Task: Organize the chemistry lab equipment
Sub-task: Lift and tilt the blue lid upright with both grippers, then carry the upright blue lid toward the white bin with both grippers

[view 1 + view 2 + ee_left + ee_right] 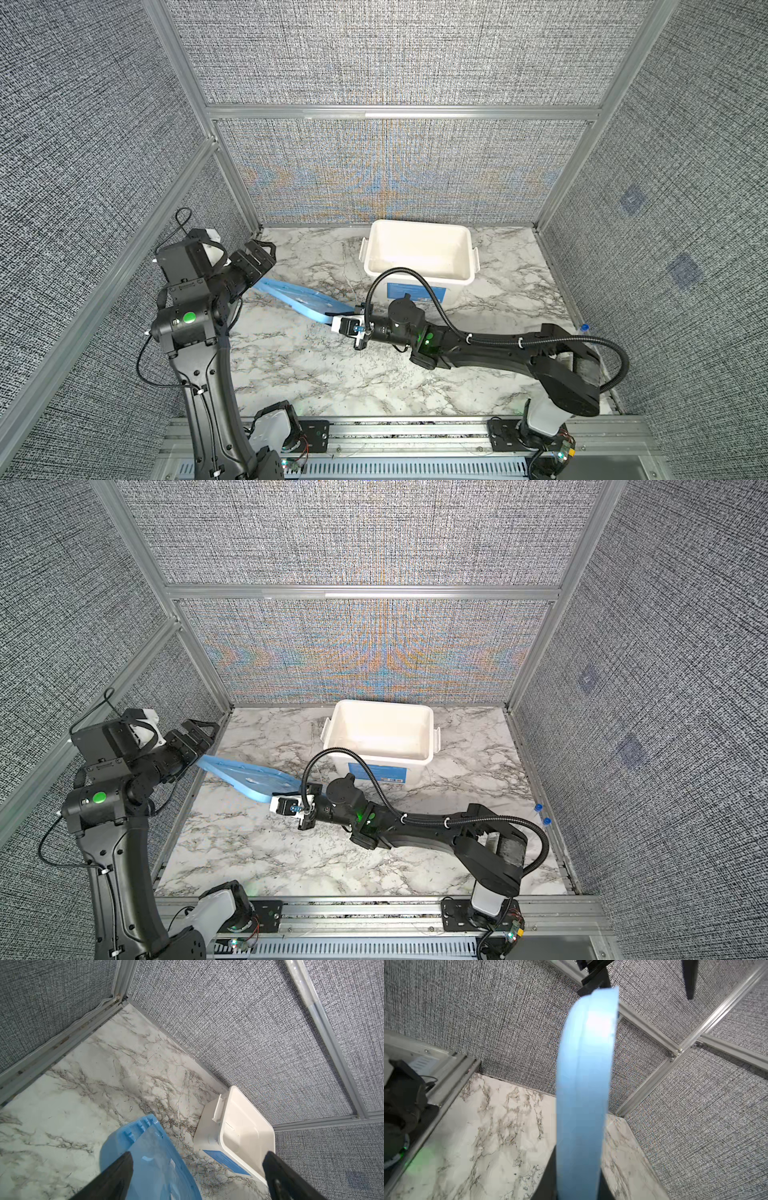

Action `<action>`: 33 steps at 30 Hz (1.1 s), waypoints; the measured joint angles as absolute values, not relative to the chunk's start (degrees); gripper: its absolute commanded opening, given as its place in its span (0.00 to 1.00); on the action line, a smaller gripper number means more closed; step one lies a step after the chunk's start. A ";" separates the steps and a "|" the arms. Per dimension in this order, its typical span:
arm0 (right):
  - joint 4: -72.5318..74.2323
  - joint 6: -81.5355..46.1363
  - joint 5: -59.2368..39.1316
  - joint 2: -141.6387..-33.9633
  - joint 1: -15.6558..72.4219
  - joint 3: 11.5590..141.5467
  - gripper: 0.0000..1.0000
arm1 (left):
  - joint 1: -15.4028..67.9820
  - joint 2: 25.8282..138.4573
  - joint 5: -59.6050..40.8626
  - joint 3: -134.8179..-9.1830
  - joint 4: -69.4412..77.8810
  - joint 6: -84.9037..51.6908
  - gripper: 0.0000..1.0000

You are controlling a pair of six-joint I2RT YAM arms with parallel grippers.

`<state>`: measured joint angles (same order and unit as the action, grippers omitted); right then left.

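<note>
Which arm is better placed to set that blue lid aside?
Right, I'd say. The right claw looks clamped on the lid at its near end, while the left claw stands wide open near the far end.

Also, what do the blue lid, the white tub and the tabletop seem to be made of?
Blue lid: likely moulded plastic, smooth and slightly glossy, with ribs at one edge. White tub: plastic too, semi-gloss, moulded side clips. Tabletop: marble look, grey veins; real stone or printed laminate, cannot tell.
</note>
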<state>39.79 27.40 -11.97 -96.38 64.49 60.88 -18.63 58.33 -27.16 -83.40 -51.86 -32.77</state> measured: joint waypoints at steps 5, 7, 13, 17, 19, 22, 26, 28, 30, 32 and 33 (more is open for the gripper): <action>37.67 20.93 -13.15 -93.30 63.40 60.03 0.10 | -18.63 58.33 -30.44 -81.47 -49.32 -31.94 0.99; 36.93 18.11 -13.96 -92.29 62.74 59.40 0.10 | -18.63 58.37 -33.58 -79.88 -47.07 -32.36 0.96; 34.22 8.27 -18.00 -86.94 58.43 56.42 0.09 | -18.63 58.83 -43.53 -76.58 -40.93 -34.96 0.91; 28.08 5.74 -21.37 -81.95 56.12 54.85 0.09 | -17.56 58.63 -49.06 -75.77 -37.06 -34.44 0.88; 24.45 5.30 -23.00 -79.88 55.29 54.35 0.09 | -15.51 58.70 -50.96 -75.09 -35.73 -34.00 0.88; 20.10 5.21 -26.79 -77.12 53.04 53.54 0.08 | -12.01 59.13 -51.66 -74.98 -35.64 -32.47 0.88; 15.25 4.67 -32.23 -74.15 49.06 53.17 0.08 | -4.89 60.84 -51.68 -76.05 -36.67 -27.73 0.90; 12.29 4.47 -35.22 -72.58 46.87 53.17 0.08 | -0.60 61.06 -52.45 -76.38 -37.26 -25.12 0.90; 9.74 4.16 -38.20 -70.87 44.62 52.99 0.08 | 2.92 61.28 -52.86 -76.64 -37.65 -22.55 0.90; 7.38 3.64 -41.41 -69.28 42.02 52.80 0.07 | 5.80 62.02 -52.84 -77.36 -38.83 -19.51 0.90; 6.50 3.42 -42.65 -68.79 41.04 52.80 0.06 | 6.55 62.26 -52.66 -77.52 -39.13 -18.31 0.87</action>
